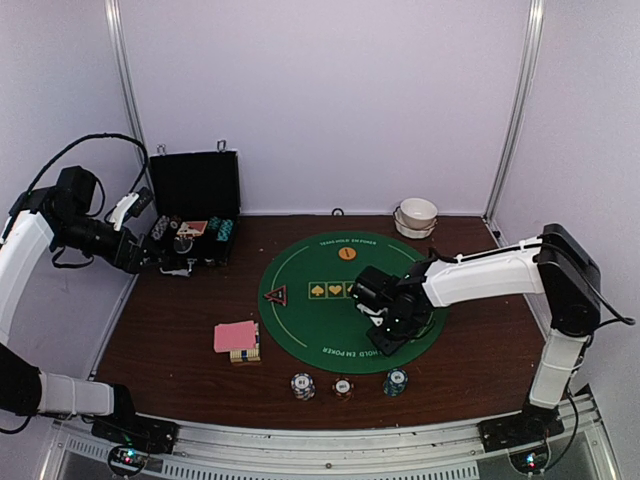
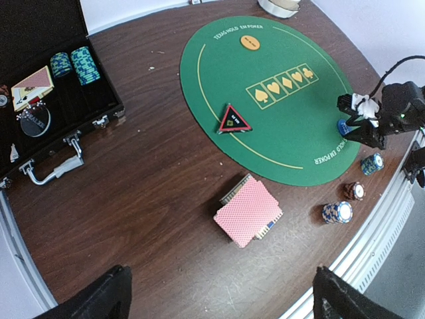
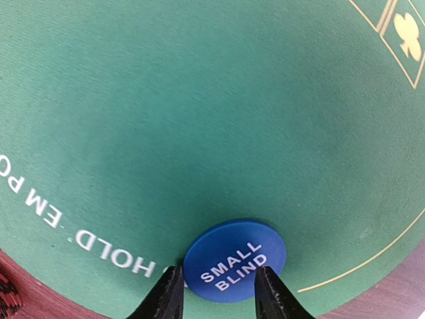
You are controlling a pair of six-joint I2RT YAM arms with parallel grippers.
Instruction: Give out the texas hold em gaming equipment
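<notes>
My right gripper is low over the near edge of the round green poker mat. Its fingers are part open just over the blue round "SMALL BLIND" button, which sits at the mat surface. The left wrist view shows that button too. An orange round button and a red triangular button lie on the mat. Pink-backed cards sit left of the mat. Three chip stacks stand at the front. My left gripper is open and empty by the case.
An open black case at the back left holds teal chip stacks and cards. A white bowl stands at the back right. The blue-and-yellow card box lies under the pink cards.
</notes>
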